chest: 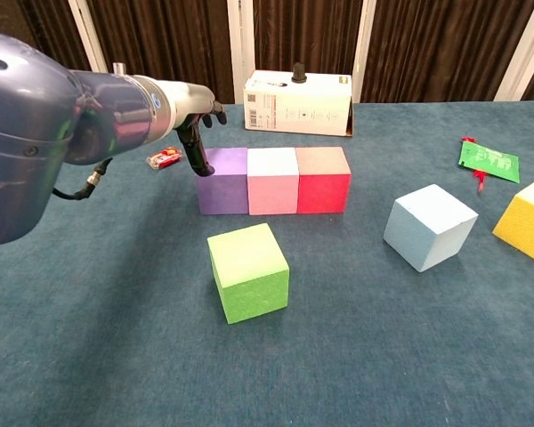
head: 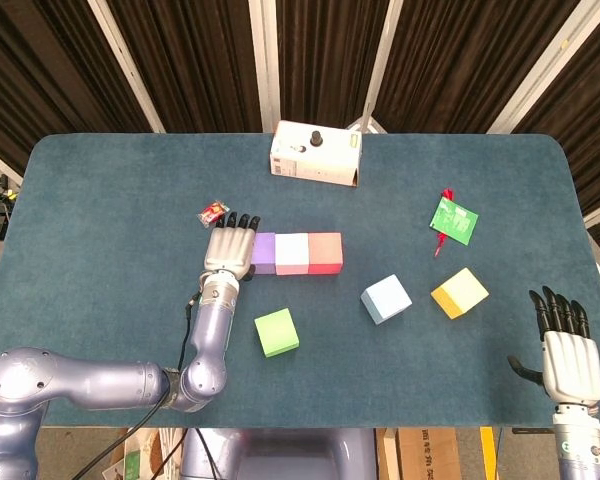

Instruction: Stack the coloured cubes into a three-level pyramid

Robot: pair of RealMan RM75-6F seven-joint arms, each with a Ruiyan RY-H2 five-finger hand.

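A purple cube (head: 264, 254) (chest: 223, 181), a pink cube (head: 292, 253) (chest: 272, 180) and a red cube (head: 325, 252) (chest: 323, 179) stand in a row mid-table, touching side by side. A green cube (head: 276, 332) (chest: 248, 270) lies in front of them. A light blue cube (head: 386, 298) (chest: 429, 226) and a yellow cube (head: 459, 292) (chest: 527, 219) sit to the right. My left hand (head: 230, 249) (chest: 194, 129) is open, fingers extended, just left of the purple cube. Flat and empty, my right hand (head: 563, 345) is held open above the table's near right edge.
A white box with a black knob (head: 316, 154) (chest: 298, 102) stands at the back. A small red wrapper (head: 213, 211) (chest: 165, 159) lies left of the row. A green packet (head: 452, 220) (chest: 489, 160) lies at the right.
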